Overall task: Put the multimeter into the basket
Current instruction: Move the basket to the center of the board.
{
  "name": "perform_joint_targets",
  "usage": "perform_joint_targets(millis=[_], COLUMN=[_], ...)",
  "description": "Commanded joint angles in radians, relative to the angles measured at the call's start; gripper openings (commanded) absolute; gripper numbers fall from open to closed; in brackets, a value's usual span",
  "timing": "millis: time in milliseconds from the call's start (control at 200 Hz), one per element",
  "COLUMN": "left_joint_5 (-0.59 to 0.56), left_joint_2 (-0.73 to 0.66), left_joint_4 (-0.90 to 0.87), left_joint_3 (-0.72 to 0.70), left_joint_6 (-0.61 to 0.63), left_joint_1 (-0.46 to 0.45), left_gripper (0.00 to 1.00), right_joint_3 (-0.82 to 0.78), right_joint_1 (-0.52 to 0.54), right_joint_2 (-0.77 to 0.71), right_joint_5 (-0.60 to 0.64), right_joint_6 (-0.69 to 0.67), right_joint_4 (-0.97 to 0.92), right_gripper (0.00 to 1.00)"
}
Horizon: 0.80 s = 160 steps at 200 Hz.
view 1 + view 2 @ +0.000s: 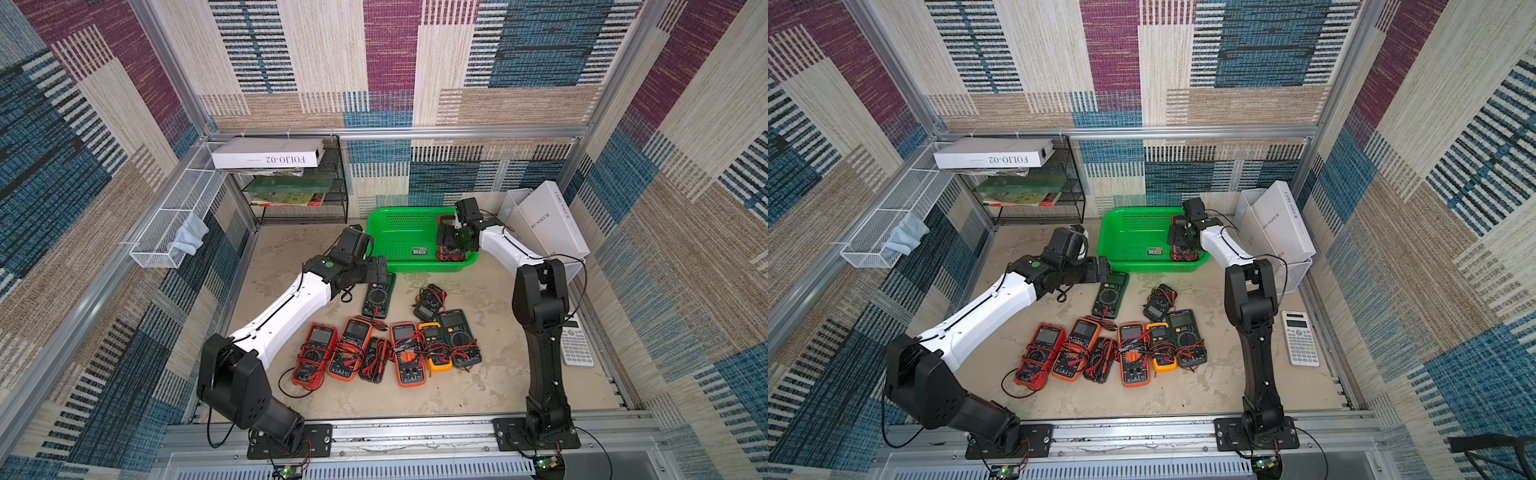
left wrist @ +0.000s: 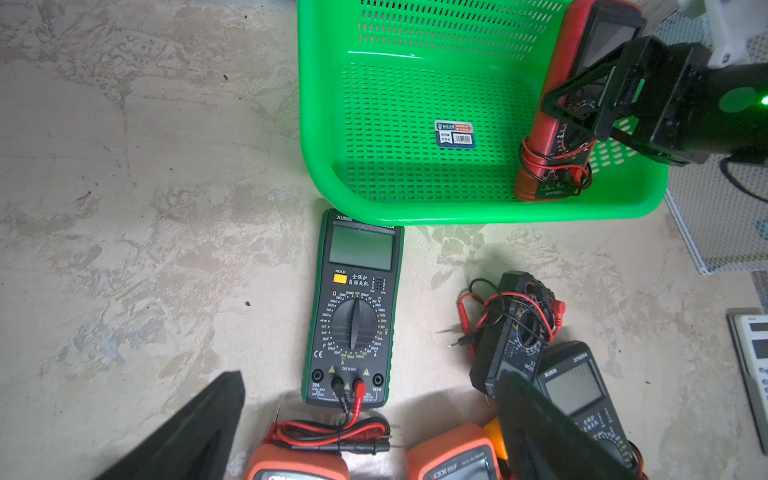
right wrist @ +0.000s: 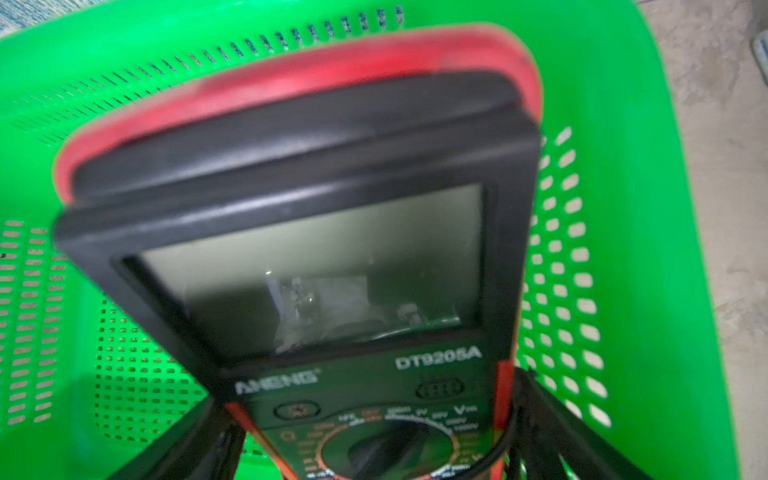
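1. Red-cased ANENG multimeter (image 3: 311, 249) sits inside the green basket (image 2: 415, 216), tilted against the end wall on the right arm's side, leads wrapped round it.
2. Right gripper (image 2: 582, 116) straddles it, a finger on either side. It's open, not gripping.
3. Basket floor is bare apart from a label (image 2: 454, 133).
4. Left gripper (image 2: 370, 419) is spread wide and empty over a green multimeter (image 2: 353, 311) that butts the basket's near rim.

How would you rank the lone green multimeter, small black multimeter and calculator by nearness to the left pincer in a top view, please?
From the left pincer:
1. The lone green multimeter, right at its tips.
2. The small black multimeter, mid-table.
3. The calculator, at the far right.
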Motion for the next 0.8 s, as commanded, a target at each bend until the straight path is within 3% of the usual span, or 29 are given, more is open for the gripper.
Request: perform_joint_targets(millis=[0, 210, 296, 356, 506, 796], left_joint_5=[0.01, 0.013, 0.012, 0.017, 0.017, 0.017], left_joint_2=[0.005, 0.004, 0.004, 0.006, 0.006, 0.007], left_joint_4=[-0.002, -0.008, -0.004, -0.004, 0.002, -0.002], left_joint_3=[0.012, 0.017, 0.012, 0.013, 0.008, 0.009], left_joint_6=[0.009, 0.008, 0.001, 0.0, -0.006, -0.005], left_joint_1=[0.001, 0.001, 0.001, 0.001, 0.001, 0.001], left_gripper=[0.99, 0.99, 0.99, 0.99, 0.99, 0.99], right_joint_3=[-0.017, -0.047, -0.163, -0.077, -0.039, -0.123], right_joint_1=[0.007, 0.014, 0.029, 0.013, 0.024, 0.06], right_joint_2=[-0.031, -0.096, -0.159, -0.124, -0.103, -0.226], right_joint_5=[0.032, 0.046, 0.09, 0.027, 0.044, 0.04], right_joint_6=[-0.019, -0.044, -0.078, -0.061, -0.076, -0.045], right_joint_4=[0.033, 0.077, 0.227, 0.138, 0.115, 0.107], right_gripper=[1.0, 1.0, 0.99, 0.99, 1.0, 1.0])
